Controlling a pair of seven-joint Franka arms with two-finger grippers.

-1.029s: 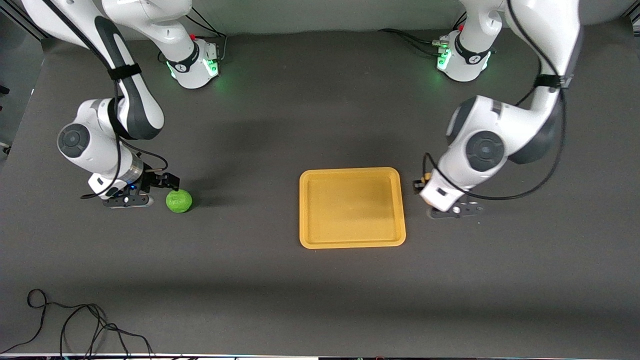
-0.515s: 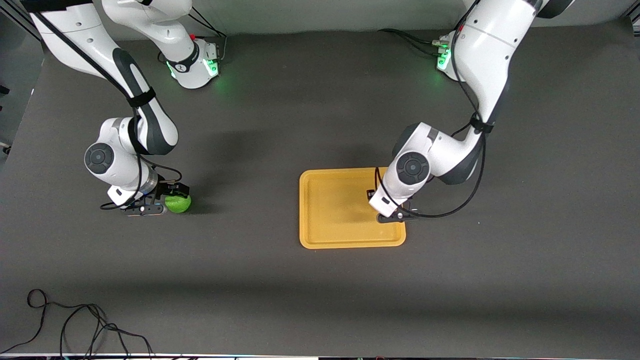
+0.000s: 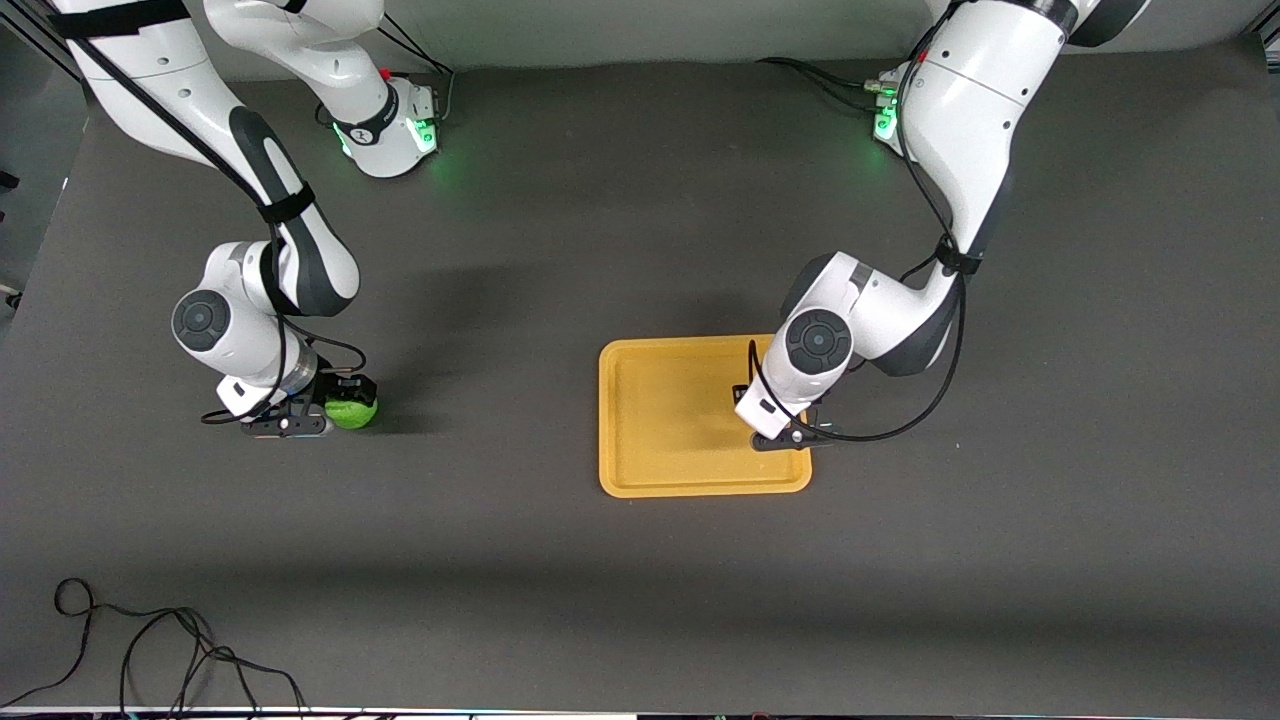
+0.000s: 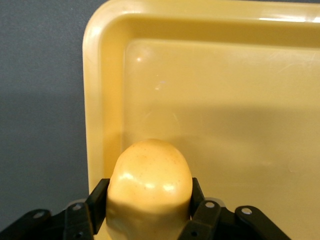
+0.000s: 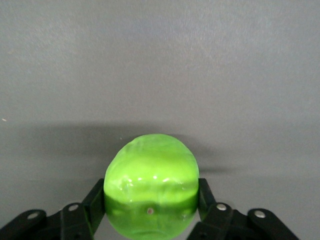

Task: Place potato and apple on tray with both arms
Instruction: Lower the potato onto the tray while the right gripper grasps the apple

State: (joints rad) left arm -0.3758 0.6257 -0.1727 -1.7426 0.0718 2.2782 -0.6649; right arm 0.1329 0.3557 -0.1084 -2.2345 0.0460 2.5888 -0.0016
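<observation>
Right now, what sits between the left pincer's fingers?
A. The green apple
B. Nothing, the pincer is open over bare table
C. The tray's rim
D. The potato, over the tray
D: the left wrist view shows the left pincer shut on the potato with the tray beneath it, while the apple is in the right pincer.

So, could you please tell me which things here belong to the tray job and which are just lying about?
Part of the job:
- potato, held by the left gripper over the tray
- apple, between the right gripper's fingers, toward the right arm's end of the table

Just lying about:
- loose black cable on the table, nearer the front camera
</observation>
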